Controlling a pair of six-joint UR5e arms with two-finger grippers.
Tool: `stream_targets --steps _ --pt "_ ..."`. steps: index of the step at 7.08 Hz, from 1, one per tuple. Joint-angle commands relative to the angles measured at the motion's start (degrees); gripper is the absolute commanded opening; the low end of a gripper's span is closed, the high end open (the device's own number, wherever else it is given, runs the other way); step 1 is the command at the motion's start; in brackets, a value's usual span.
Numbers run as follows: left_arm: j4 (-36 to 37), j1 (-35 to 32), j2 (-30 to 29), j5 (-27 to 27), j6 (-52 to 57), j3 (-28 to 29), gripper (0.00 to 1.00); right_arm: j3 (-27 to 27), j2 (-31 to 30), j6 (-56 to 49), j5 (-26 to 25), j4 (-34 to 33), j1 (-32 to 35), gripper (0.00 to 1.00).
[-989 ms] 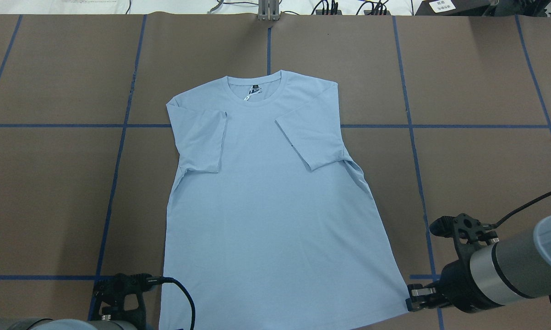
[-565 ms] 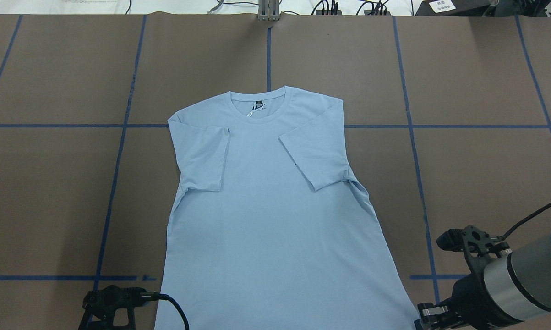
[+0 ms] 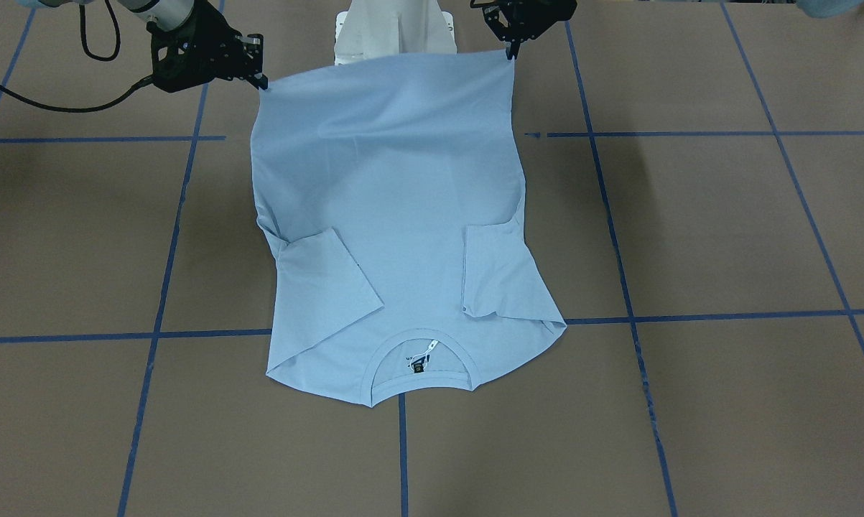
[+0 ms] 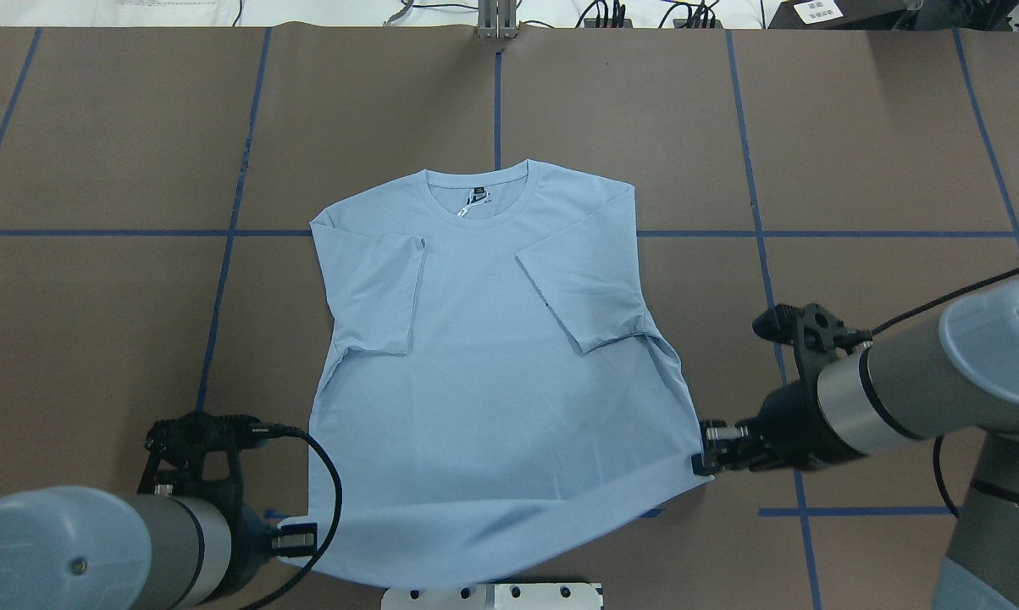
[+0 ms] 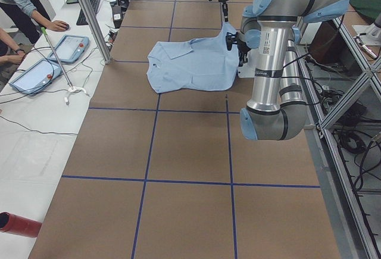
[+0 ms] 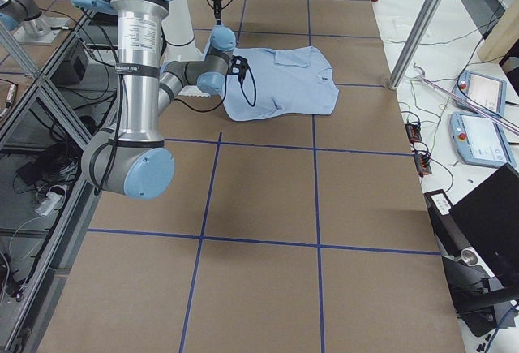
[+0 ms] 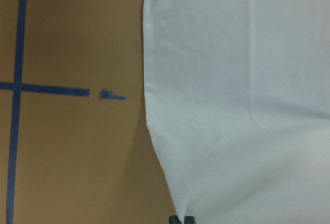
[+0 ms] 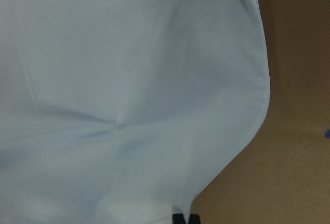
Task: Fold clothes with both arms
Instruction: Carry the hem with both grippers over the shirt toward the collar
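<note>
The light blue T-shirt (image 4: 492,381) lies on the brown table (image 4: 856,169), collar and neck label (image 4: 473,199) on the far side, both sleeves folded inward. No chest print shows. My left gripper (image 4: 289,546) is shut on the hem's left corner. My right gripper (image 4: 700,462) is shut on the hem's right corner. Both corners are lifted off the table, so the hem hangs between them. In the front-facing view the shirt (image 3: 396,215) hangs from the left gripper (image 3: 509,54) and the right gripper (image 3: 263,82). Each wrist view shows cloth at the fingertips (image 7: 183,219) (image 8: 184,218).
The white pedestal base (image 4: 492,596) sits just behind the raised hem. Blue tape lines (image 4: 221,280) grid the table. In the exterior left view a metal post (image 5: 89,15), tablets (image 5: 36,74) and operators stand along the far side, and a red cylinder (image 5: 18,224) lies near the corner.
The shirt first slid toward the robot. Then both grippers rose and moved forward with the hem corners, lifting the hem off the table.
</note>
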Motion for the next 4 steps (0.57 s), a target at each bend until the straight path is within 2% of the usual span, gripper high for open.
stream_targets --steps 1,3,4 --pt "-0.2 -4.9 -0.1 0.0 3.7 2.7 0.0 -5.9 4.6 -2.9 0.2 0.0 10.0 0.0" --pt "-0.4 -9.3 -1.5 -0.9 6.3 4.8 0.0 -12.9 10.9 -3.9 0.1 0.0 12.8 0.0" --pt "-0.5 -12.8 -4.8 -2.0 8.2 8.2 0.0 -15.8 14.2 -3.9 -0.1 0.0 13.3 0.0"
